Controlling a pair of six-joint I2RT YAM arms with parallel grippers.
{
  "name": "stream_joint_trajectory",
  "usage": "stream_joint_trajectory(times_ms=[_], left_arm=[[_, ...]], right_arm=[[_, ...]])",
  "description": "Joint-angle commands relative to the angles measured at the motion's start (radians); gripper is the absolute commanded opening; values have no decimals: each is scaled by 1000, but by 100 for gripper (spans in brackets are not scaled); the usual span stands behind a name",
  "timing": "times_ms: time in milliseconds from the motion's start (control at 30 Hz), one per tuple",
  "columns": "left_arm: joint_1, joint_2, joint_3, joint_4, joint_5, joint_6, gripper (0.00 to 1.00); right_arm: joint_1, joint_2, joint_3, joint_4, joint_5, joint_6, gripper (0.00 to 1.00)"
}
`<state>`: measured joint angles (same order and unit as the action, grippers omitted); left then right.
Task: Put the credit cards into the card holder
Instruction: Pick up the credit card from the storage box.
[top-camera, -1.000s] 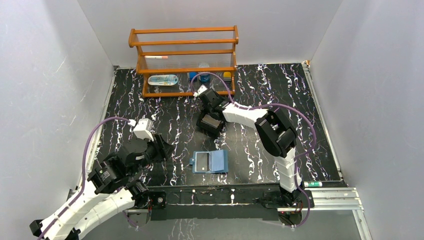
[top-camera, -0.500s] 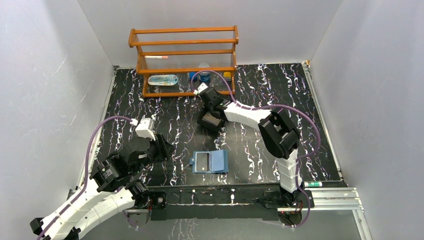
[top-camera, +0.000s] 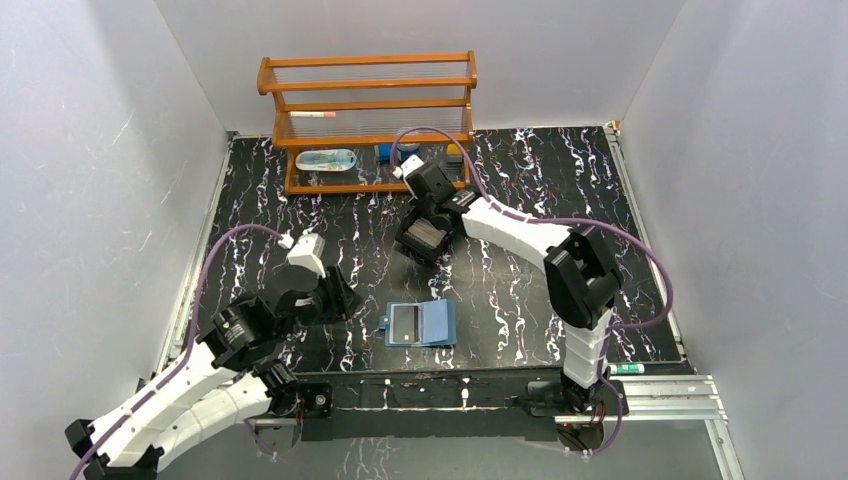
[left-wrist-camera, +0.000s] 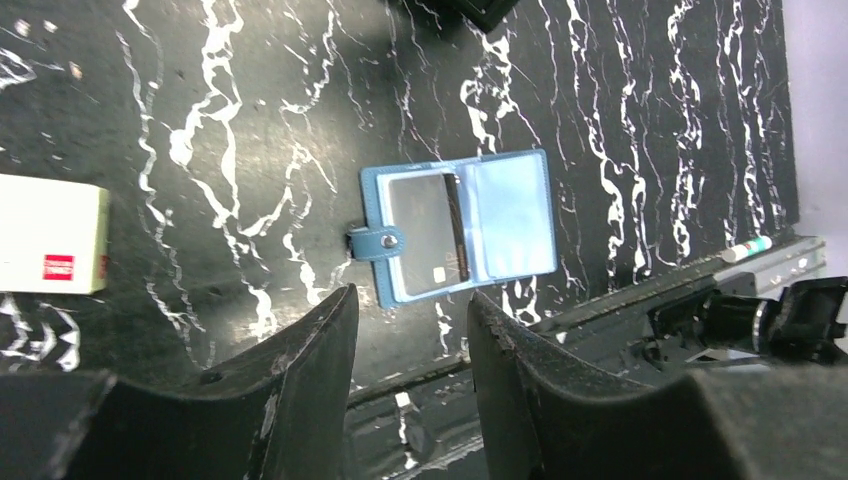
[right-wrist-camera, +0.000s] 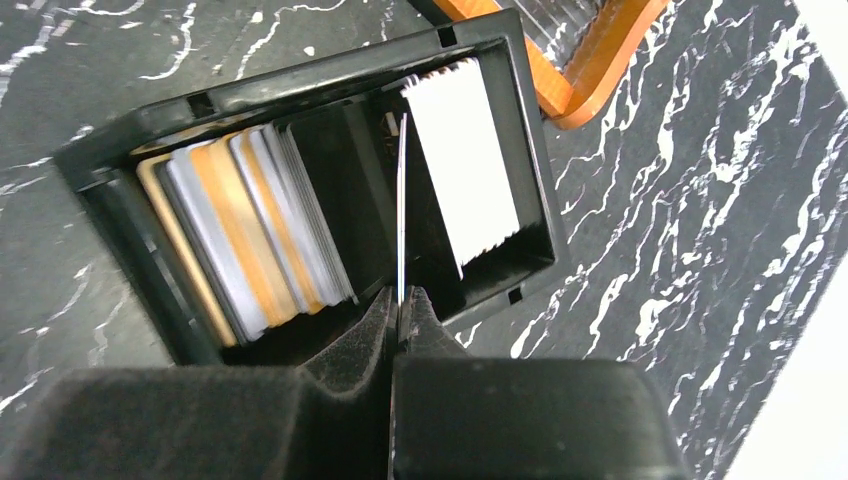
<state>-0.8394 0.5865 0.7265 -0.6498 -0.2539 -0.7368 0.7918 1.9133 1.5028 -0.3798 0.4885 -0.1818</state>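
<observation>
The card holder (top-camera: 420, 323) (left-wrist-camera: 455, 225) is a blue wallet lying open on the mat, with a card showing in its left clear pocket. The credit cards stand in a black two-compartment box (top-camera: 424, 238) (right-wrist-camera: 130, 140): a tan and grey stack (right-wrist-camera: 240, 230) on the left, white cards (right-wrist-camera: 465, 170) on the right. My right gripper (top-camera: 432, 225) (right-wrist-camera: 400, 297) is over the box, shut on one thin card (right-wrist-camera: 401, 200) seen edge-on between the stacks. My left gripper (top-camera: 338, 295) (left-wrist-camera: 410, 295) hovers left of the wallet, open with nothing between its fingers.
A wooden rack (top-camera: 370, 120) with small items stands at the back, just behind the box. A cream packet with a red mark (left-wrist-camera: 50, 235) lies left of the wallet. A marker (top-camera: 625, 368) (left-wrist-camera: 750, 250) rests on the metal rail at the near edge.
My right gripper has closed on a single card in the box. My left arm has shifted a little to the right, toward the wallet, its jaws still apart.
</observation>
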Motion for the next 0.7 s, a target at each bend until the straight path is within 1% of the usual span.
stream_joint_trajectory(times_ms=[0, 167, 267, 400, 467, 533, 567, 667], left_arm=[[-1, 46, 12, 57, 109, -89, 43], [-1, 58, 12, 157, 201, -176, 43], [-1, 57, 13, 210, 225, -227, 43], [-1, 47, 1, 337, 275, -289, 42], [0, 41, 3, 386, 285, -318, 42], [-1, 32, 5, 424, 280, -336, 42], [-1, 25, 5, 441, 275, -338, 43], [-1, 15, 0, 487, 256, -327, 50]], right_arm=[[-3, -124, 61, -92, -105, 139, 0], [-4, -309, -63, -40, -278, 285, 0], [-3, -439, -172, 39, -444, 396, 0], [-3, -631, -402, 289, -666, 614, 0], [-4, -711, -518, 424, -751, 740, 0], [-3, -777, -644, 590, -813, 849, 0], [-4, -807, -690, 652, -831, 911, 0], [-3, -869, -786, 799, -881, 1017, 0]])
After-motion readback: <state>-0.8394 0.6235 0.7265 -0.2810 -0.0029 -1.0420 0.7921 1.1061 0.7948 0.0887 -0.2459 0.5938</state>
